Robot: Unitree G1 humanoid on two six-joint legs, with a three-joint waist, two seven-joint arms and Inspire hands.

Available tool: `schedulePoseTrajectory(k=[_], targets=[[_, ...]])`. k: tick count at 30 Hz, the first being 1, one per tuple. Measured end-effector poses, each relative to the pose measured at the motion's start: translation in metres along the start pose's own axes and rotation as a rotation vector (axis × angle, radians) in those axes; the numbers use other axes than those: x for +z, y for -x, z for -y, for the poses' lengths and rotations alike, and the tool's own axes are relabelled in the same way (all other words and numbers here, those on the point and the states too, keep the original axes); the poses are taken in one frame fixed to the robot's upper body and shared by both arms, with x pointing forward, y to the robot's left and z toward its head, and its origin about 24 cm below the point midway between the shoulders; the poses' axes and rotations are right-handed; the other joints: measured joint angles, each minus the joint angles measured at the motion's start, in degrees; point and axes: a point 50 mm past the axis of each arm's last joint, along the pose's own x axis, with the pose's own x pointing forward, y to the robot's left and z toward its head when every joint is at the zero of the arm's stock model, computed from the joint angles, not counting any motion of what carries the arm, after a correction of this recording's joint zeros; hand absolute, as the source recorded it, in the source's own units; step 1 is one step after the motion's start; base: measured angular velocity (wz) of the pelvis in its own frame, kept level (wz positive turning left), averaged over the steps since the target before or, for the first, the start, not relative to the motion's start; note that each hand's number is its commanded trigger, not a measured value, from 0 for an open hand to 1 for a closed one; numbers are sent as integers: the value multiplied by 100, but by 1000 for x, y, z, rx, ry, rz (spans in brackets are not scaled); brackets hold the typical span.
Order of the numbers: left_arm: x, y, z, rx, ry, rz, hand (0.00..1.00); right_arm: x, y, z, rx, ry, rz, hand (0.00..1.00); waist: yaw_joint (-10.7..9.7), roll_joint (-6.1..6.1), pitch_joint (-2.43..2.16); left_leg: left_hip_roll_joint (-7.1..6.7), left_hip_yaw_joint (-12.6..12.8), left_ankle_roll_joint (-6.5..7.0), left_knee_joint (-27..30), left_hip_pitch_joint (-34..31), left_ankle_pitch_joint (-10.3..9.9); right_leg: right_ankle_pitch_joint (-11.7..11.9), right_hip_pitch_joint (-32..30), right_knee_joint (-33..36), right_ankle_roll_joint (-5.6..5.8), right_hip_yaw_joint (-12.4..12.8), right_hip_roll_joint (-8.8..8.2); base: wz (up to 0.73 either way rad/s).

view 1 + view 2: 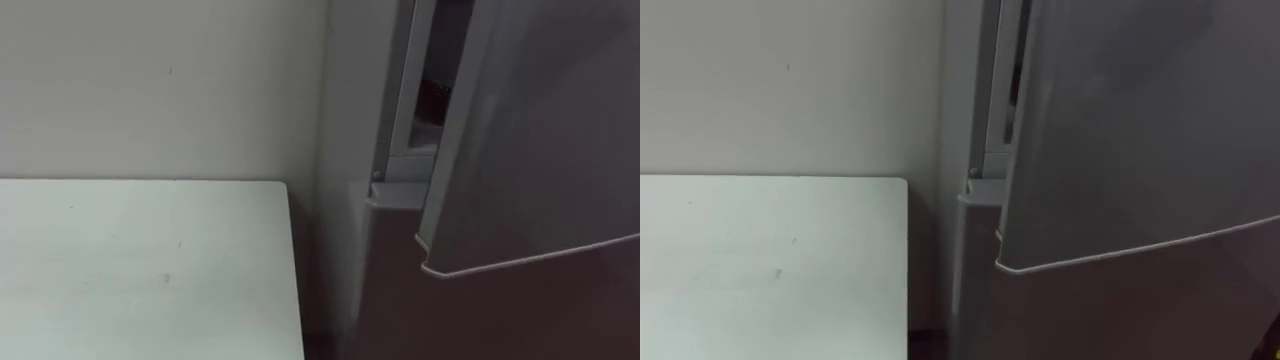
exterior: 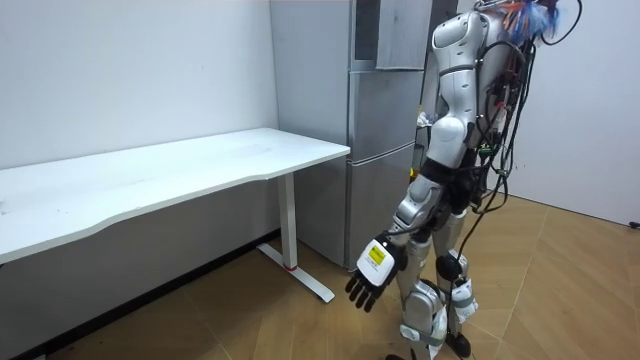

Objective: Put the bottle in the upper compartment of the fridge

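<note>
- Before the tall grey three-door fridge (image 2: 385, 140), the humanoid robot stands upright on the wooden floor (image 2: 560, 290), its body turned toward the appliance.
- At the fridge's top, the grey upper door (image 1: 540, 140) hangs ajar. It is swung partway out from the cabinet, with a narrow dark gap along its left edge in the eye views. Below it, the two lower doors sit flush and closed.
- Inside the fridge, a small dark shape shows through that gap in the upper compartment. Whether it is the bottle cannot be told, so the bottle's place cannot be told either.
- Beside the fridge, toward the room view's left, the white rectangular table (image 1: 140, 270) stands against the pale wall (image 1: 150, 80). Its end is just apart from the fridge's side.
- Low in front of the fridge, the robot's left hand (image 2: 370, 278) hangs beside its leg, fingers loose and spread, holding nothing.
</note>
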Motion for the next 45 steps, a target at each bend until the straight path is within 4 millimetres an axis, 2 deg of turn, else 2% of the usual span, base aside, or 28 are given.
schedulePoseTrajectory(k=[4,10,15,19,32,38,45], targets=[[0,0,0,-3,1,-1,0,3,-3,-11,50,-35,13,0,80,24,34,0,-3,0,5,-5,0,0,1,-17,0,-11,-2,0],[2,0,1,-29,-3,5,0,1,7,-37,199,-83,-17,0,116,81,32,1,-28,0,17,-3,0,31,56,-96,0,-62,-3,3],[3,0,2,-39,-10,9,0,1,11,-47,261,-105,-23,0,153,97,54,0,-53,1,17,-10,0,54,79,-106,2,-97,-1,1],[8,-2,2,-38,-9,22,0,-1,12,-48,279,-102,-29,0,257,123,67,1,-56,1,16,-9,0,55,77,-102,0,-104,-1,0],[11,-3,-1,-54,-15,34,0,-11,22,-59,441,-94,-79,0,431,70,34,2,-69,0,25,-6,-1,64,101,-101,-2,-130,-1,0],[15,-4,-1,-51,-56,33,0,-25,29,-63,483,-56,-129,0,466,89,52,3,-127,0,32,-8,-1,67,148,-98,-4,-166,-3,4],[23,-5,0,-73,-77,32,0,-36,32,-70,497,-31,-182,0,478,77,41,1,-139,2,66,-11,0,80,197,-106,-4,-160,-1,0]])
